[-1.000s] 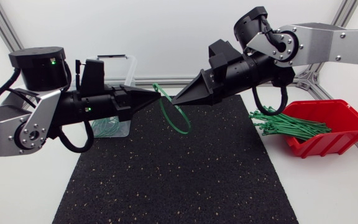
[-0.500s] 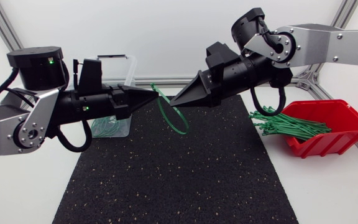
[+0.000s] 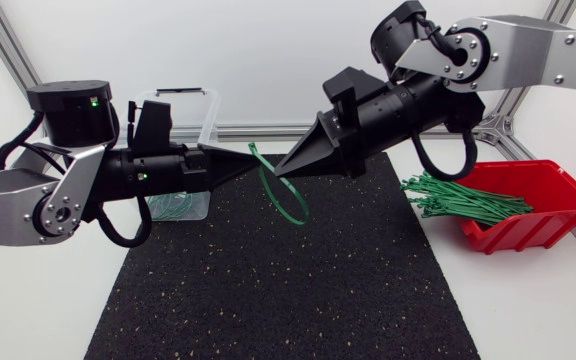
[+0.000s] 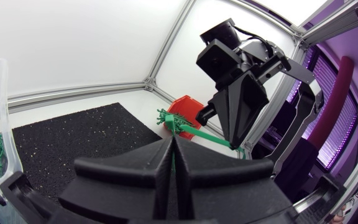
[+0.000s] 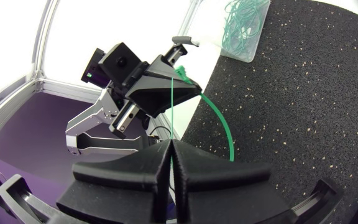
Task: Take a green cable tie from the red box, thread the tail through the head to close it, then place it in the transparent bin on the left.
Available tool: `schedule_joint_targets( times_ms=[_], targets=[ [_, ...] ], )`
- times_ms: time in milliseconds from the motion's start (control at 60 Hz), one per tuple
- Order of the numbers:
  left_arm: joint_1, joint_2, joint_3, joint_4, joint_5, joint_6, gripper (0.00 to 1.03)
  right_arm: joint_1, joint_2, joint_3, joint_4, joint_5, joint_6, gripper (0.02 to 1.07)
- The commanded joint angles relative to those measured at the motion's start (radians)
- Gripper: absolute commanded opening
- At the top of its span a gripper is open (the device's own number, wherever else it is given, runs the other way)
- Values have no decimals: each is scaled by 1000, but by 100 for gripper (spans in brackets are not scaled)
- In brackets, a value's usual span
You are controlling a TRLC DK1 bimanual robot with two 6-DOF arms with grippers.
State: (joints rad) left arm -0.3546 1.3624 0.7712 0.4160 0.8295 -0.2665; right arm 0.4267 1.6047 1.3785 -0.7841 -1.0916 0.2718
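A green cable tie [image 3: 286, 196] hangs as a curved loop above the black mat, held between my two grippers at mid-table. My left gripper [image 3: 254, 164] is shut on one end of it, my right gripper [image 3: 284, 171] on the other, and the tips nearly meet. In the left wrist view the tie [image 4: 199, 136] runs from my shut fingers [image 4: 160, 163] to the right gripper [image 4: 231, 145]. In the right wrist view the thin strand [image 5: 172, 106] rises from my shut fingers [image 5: 160, 158] toward the left gripper [image 5: 180, 79]. The red box [image 3: 543, 205] with several green ties [image 3: 463, 197] sits at the right. The transparent bin [image 3: 208, 115] stands at the back left.
Closed green ties [image 3: 174, 206] lie inside the transparent bin. The black mat [image 3: 278, 290] covers the table's middle. The aluminium frame rail [image 3: 268, 130] runs along the back edge.
Both gripper tips have shifted slightly toward the table's front, carrying the tie. The right arm's upper links have lifted and its gripper now tilts more steeply.
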Motion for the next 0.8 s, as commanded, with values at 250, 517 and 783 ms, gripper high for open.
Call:
schedule_joint_targets(
  times_ms=[250,517,783],
  targets=[
    [5,20,20,1,36,-42,3,20,-11,80,-93,-1,86,7],
    [5,20,34,3,59,-74,3,40,-169,-70,160,154,418,7],
    [22,37,43,9,108,-109,3,75,-146,-75,123,127,514,7]
  ],
)
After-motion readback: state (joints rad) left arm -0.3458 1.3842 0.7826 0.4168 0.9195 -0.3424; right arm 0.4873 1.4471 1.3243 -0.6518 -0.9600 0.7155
